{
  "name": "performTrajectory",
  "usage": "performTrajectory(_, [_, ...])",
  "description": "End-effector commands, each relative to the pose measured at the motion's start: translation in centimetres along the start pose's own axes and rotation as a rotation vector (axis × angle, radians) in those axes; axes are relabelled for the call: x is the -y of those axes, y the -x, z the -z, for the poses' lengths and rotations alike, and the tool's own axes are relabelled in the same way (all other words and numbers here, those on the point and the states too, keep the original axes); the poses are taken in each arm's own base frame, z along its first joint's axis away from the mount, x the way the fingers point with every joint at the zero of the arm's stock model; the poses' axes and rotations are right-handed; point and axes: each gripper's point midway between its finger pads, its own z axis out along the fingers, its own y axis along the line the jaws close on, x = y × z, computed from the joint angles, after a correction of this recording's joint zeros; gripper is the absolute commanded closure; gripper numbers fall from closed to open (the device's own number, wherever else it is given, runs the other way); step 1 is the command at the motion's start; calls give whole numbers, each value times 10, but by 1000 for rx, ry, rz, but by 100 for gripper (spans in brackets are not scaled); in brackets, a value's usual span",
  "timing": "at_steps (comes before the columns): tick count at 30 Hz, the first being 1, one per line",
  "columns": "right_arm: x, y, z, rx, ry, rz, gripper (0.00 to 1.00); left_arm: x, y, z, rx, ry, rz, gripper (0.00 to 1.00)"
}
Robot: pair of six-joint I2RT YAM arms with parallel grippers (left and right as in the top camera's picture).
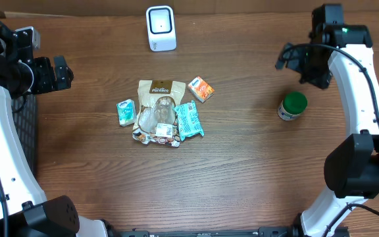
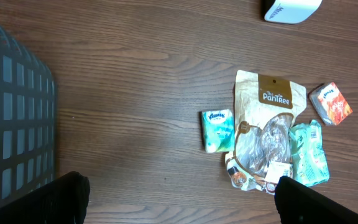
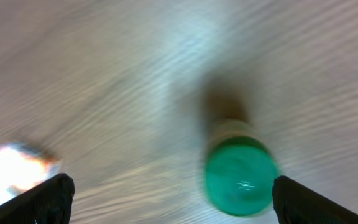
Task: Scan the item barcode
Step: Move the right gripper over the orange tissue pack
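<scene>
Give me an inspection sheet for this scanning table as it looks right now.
Surface: wooden table, no spills seen.
Job's things: white scanner at the far edge; brown pouch, tissue pack, orange packet and teal packet bunched mid-table; green-lidded jar alone on the right.
Clutter: nothing seen.
Grippers: left gripper jaws open, empty; right gripper jaws open near the jar, not touching it.
Cables: black cable looping beside the right wrist.
Surroundings: dark mesh basket at the left.
</scene>
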Motion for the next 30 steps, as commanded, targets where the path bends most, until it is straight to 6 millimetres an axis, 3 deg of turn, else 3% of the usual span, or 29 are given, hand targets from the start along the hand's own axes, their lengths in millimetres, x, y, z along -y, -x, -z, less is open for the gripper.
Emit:
performTrajectory(1, [-62, -4, 17, -2, 260, 136, 0, 3, 2, 0, 5, -7, -25, 0])
performTrajectory(6, [-115, -5, 21, 70, 360, 251, 0, 3, 2, 0, 5, -7, -25, 1])
performTrajectory(10, [-140, -12, 16, 82, 390, 298, 0, 3, 2, 0, 5, -7, -25, 0])
performTrajectory(21, [-137, -30, -38, -49, 335, 291, 0, 3, 2, 0, 5, -7, -25, 0])
performTrajectory(30, [-145, -47, -63, -105, 320, 317, 4, 3, 2, 0, 5, -7, -25, 1])
